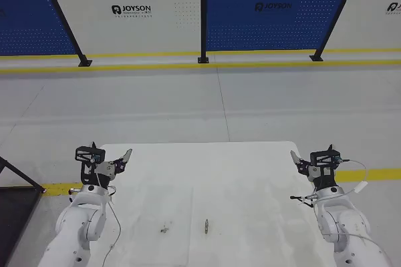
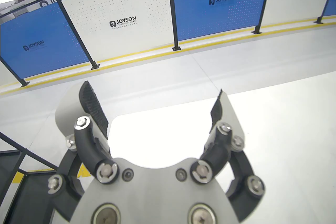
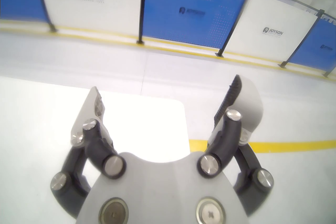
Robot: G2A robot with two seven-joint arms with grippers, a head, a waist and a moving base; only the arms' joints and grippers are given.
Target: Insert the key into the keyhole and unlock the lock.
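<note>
Jaws spread wide on left gripper (image 2: pixel 152 88) and right gripper (image 3: pixel 165 83), holding nothing. Near table (image 1: pixel 254 193) front edge: left bit (image 1: pixel 164 230) and right bit (image 1: pixel 205 226), 2 small metal pieces, key and lock too small to tell apart. Grippers over table's far corners.

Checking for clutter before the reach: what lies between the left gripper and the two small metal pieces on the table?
Nothing: in the top view, bare white table runs from the left gripper to both small metal pieces.
</note>
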